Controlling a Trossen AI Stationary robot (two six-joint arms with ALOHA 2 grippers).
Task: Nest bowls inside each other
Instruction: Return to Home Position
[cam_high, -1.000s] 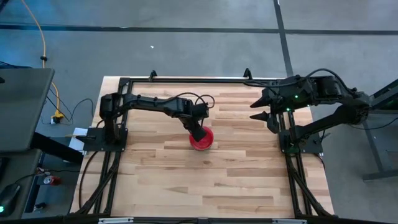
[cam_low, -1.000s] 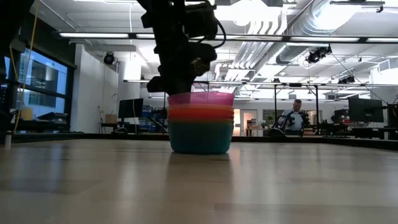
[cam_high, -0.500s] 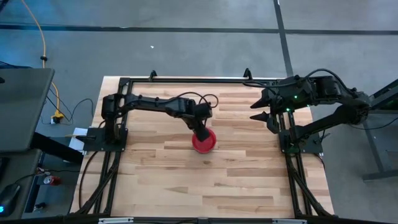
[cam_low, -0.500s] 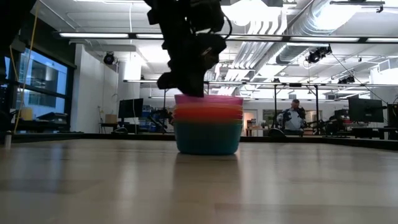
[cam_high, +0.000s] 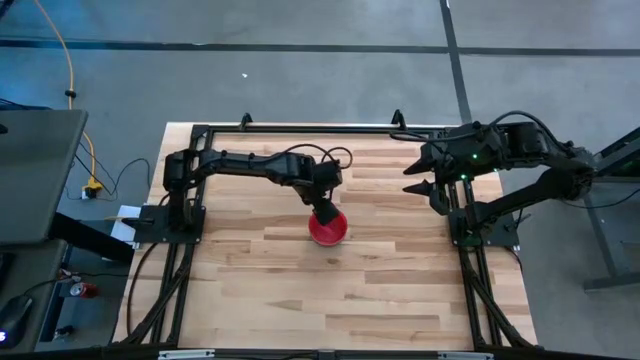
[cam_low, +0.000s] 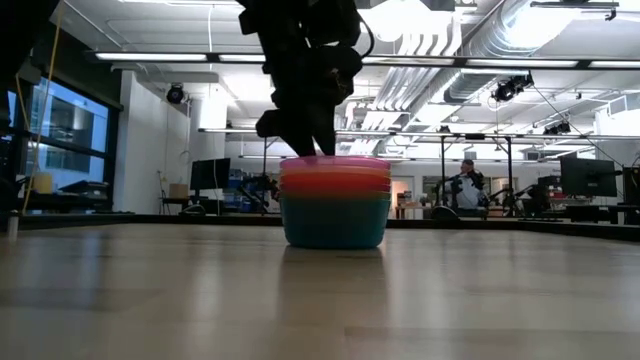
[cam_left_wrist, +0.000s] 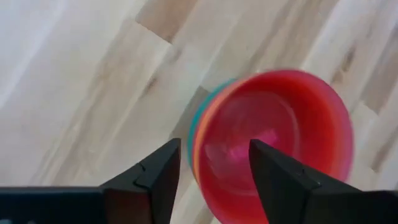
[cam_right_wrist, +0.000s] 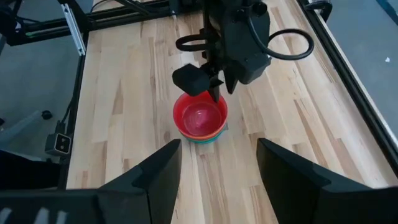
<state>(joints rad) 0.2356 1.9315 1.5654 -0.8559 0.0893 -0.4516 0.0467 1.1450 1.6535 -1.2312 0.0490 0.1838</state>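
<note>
While red bowl (cam_high: 327, 229) hides most bowls (cam_low: 335, 218), left hand (cam_high: 323, 208) spread, seemingly just above, right hand (cam_high: 421, 187) spread, aside.

We see the bowls (cam_low: 335, 200) nested in one upright stack near the middle of the table (cam_high: 380, 290), pink-red bowl (cam_right_wrist: 200, 118) uppermost, orange beneath, teal lowest.

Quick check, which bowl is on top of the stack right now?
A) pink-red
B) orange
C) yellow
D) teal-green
A: the pink-red bowl is uppermost in the stack, its inside showing just below the left gripper, whose fingers are apart.
</note>
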